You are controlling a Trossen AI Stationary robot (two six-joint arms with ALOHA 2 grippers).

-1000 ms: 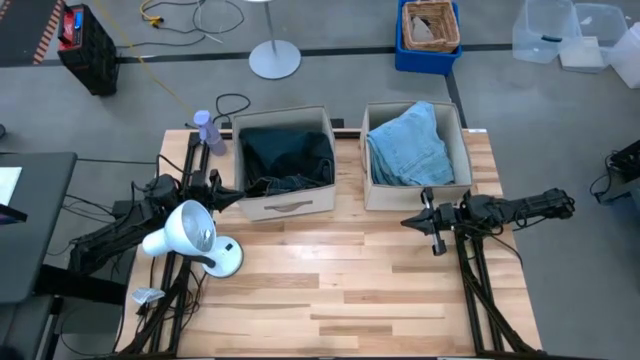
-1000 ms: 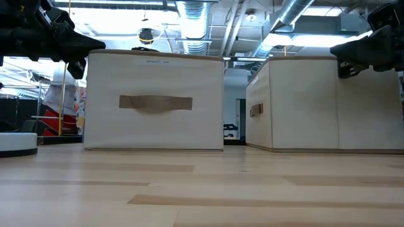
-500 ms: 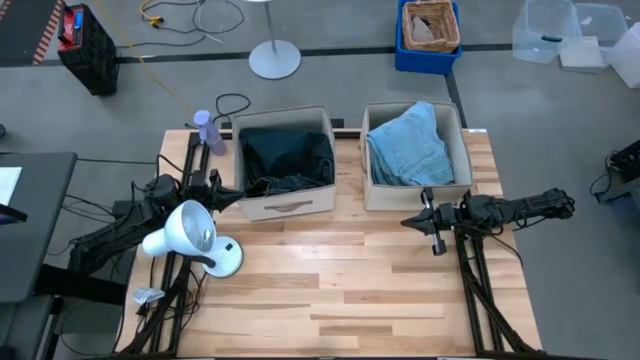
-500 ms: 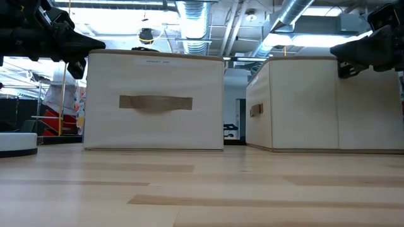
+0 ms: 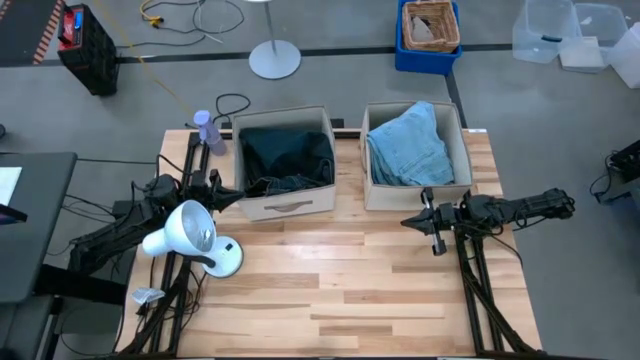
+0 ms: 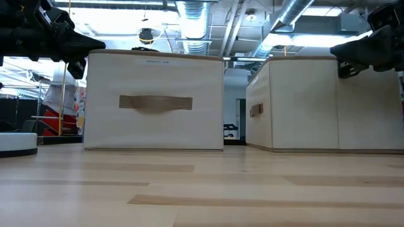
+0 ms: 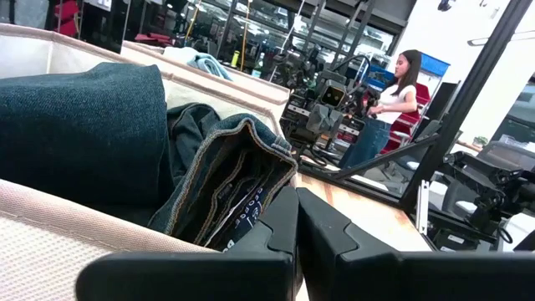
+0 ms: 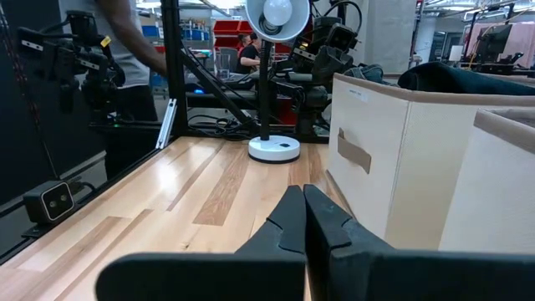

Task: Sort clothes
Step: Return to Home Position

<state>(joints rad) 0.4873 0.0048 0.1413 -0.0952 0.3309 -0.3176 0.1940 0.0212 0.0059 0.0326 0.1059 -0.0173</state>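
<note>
The left arm (image 5: 105,238) reaches in over the left edge of the pale wooden worktop (image 5: 330,290). The left jaws are pressed together, holding nothing, just beside the front left corner of the left box and raised to about the height of its top. A white dome-shaded desk lamp (image 5: 188,236) stands on the worktop just in front of that arm. The left beige fabric box (image 5: 285,207), with a strap handle on its front, holds the dark green-black jeans (image 5: 290,160), which lie against a folded dark teal garment (image 7: 84,125). A narrow gap separates it from the right beige fabric box (image 5: 398,197), which holds the rumpled light blue denim jeans (image 5: 410,148), heaped to its rim. The right arm (image 5: 510,208) comes in from the right edge. The right jaws are likewise pressed together and empty, raised just in front of the right box's front wall. All the clothes in view lie inside the 2 boxes.
</note>
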